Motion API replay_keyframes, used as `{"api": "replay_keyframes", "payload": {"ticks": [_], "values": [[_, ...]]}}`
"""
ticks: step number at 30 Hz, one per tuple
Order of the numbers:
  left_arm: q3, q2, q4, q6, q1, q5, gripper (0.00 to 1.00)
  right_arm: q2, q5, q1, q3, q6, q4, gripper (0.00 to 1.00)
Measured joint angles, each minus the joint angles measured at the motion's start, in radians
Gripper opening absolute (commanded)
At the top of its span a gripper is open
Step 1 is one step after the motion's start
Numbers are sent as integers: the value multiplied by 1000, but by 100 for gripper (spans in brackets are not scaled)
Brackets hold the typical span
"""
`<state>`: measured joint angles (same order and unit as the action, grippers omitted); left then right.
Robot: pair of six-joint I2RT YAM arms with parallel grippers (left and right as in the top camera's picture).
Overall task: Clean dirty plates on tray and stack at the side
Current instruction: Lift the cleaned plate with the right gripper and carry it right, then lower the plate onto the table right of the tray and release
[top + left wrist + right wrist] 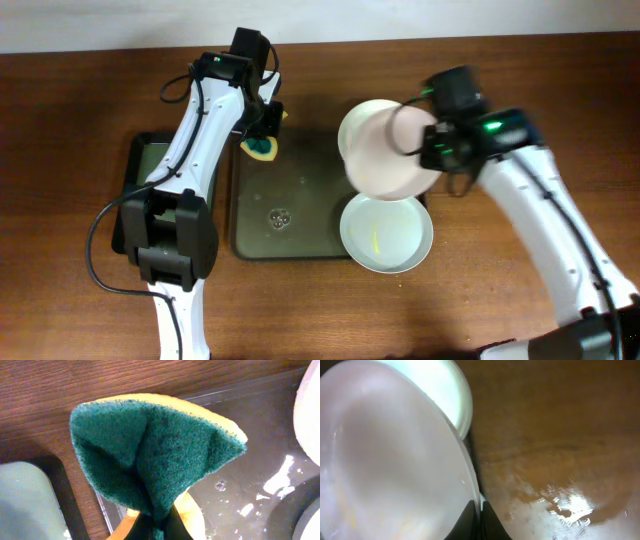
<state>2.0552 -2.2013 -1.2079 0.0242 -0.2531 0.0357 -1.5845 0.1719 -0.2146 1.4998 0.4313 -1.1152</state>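
left gripper [157,526]: pinched shut on a folded sponge [155,455]. Green scrubby side faces out, with yellow backing along the edge.
right gripper [480,522]: clamped on the rim of the held plate [385,155], fingers tight on its edge.
held plate: pale and a bit pinkish. It's tilted up and sticks out from the right gripper toward the left gripper.
second plate [387,233]: sits flat just below the right gripper on the tray's corner, with a faint yellow smear in it. The held plate partly covers its far edge.
tray [290,215]: dark olive. It lies between the two grippers, under the sponge at one end and the plates at the other. It looks wet, with a few droplets mid-tray.
black tray [135,175]: out past the left gripper's outer side, under that arm.
worktop [80,100]: brown wood all round.
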Motion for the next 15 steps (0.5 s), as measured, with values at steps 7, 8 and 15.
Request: {"api": "replay_keyframes", "payload": {"ticks": [7,8,15], "values": [[0,0,0,0,0,-1,0,2,-156,363,-96,-78,26,4],[0,0,0,0,0,-1,0,2,-165,407,-134,-89,60,4],[0,0,0,0,0,-3,0,9,-185,600,-434,-115,385,4]]}}
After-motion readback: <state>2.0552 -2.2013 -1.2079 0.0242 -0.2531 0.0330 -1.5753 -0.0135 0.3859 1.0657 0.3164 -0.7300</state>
